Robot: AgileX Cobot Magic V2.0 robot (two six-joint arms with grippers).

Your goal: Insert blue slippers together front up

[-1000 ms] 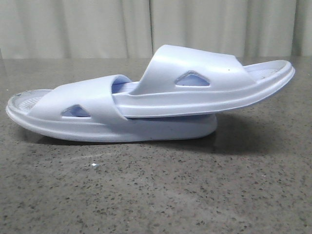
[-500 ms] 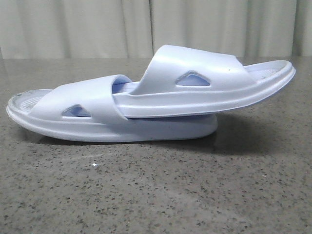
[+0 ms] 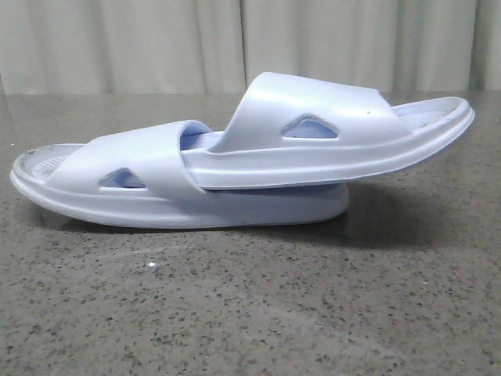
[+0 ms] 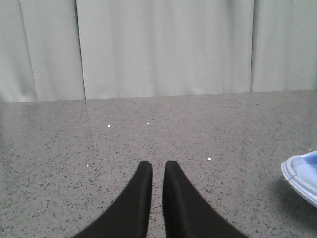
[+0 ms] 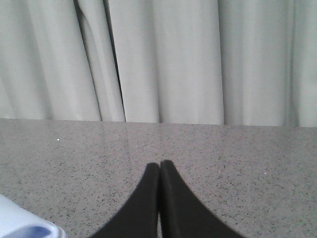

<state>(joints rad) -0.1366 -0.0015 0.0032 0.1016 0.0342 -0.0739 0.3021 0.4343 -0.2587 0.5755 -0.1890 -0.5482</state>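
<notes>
The two blue slippers lie nested on the table in the front view. The lower slipper (image 3: 156, 196) lies flat with its toe at the left. The upper slipper (image 3: 313, 133) has its heel pushed under the lower one's strap and its toe raised to the right. A slipper edge shows in the left wrist view (image 4: 302, 176) and in the right wrist view (image 5: 20, 223). My left gripper (image 4: 157, 166) is empty, with a narrow gap between its fingers, and is away from the slippers. My right gripper (image 5: 160, 163) is shut and empty, also apart from them. Neither gripper shows in the front view.
The speckled grey stone table (image 3: 250, 313) runs back to pale curtains (image 3: 156, 39).
</notes>
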